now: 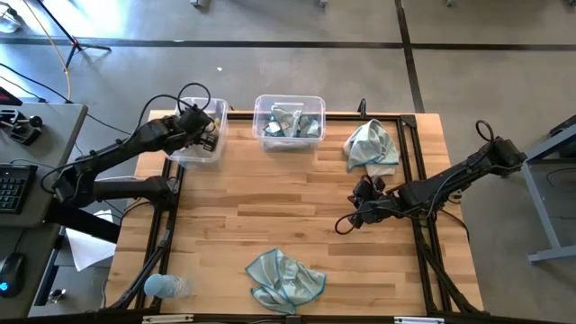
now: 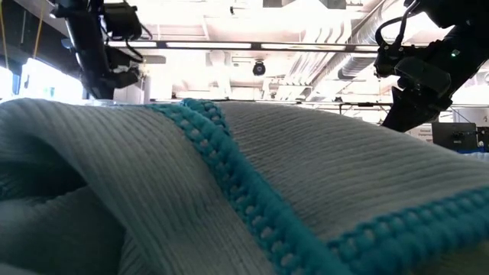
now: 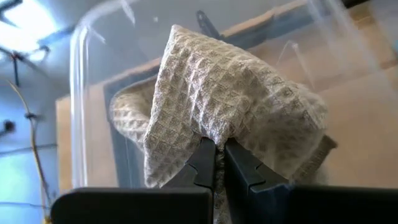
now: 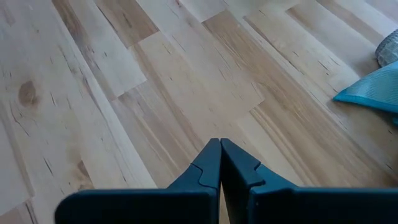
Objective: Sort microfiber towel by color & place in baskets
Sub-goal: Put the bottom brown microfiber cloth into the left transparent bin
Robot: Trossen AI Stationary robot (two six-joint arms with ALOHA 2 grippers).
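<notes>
Beige towel (image 3: 230, 106) pinched in my left end effector (image 3: 219, 163) over left basket (image 1: 200, 151); right end effector (image 4: 220, 163) pressed together, empty, above counter (image 1: 270, 216)

My left gripper (image 1: 209, 126): reaching into the left basket (image 1: 198, 153), contents hidden.
My right gripper (image 1: 345, 224): low over the bare table (image 1: 270, 216).
Right basket (image 1: 289, 122): beside my left fingers, holding teal cloth.
Teal towels: one (image 1: 373, 147) just behind my right fingers, another (image 1: 284, 279) at the table's near edge.
</notes>
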